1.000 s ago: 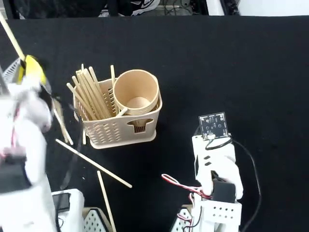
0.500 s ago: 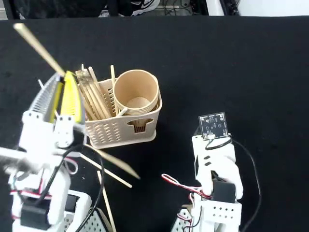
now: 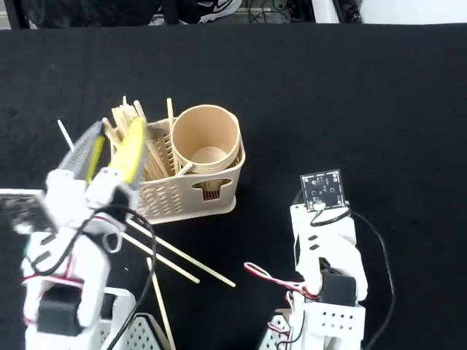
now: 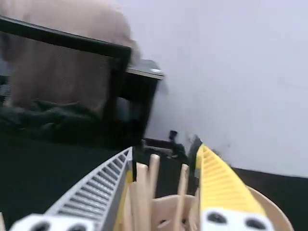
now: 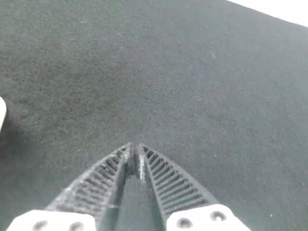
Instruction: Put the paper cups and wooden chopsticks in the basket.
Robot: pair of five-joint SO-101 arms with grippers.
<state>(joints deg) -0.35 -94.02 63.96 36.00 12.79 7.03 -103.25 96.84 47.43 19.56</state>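
Observation:
A beige slotted basket stands left of the table's middle. Stacked paper cups fill its right half, and several wooden chopsticks lean in its left half. My left gripper hovers open over that left half, one grey finger and one yellow. In the left wrist view the left gripper straddles the chopstick tips without gripping them, with a cup rim beside it. Three loose chopsticks lie on the table in front of the basket. My right gripper is shut and holds nothing.
The right arm rests folded at the front right, away from the basket. A thin stick pokes out beside the left arm. Black cloth covers the table, with open room at the back and right.
The left arm swung right from the table's left edge to over the basket. The chopstick it carried has left its fingers, and one more chopstick lies in front of the basket. The right arm stayed still.

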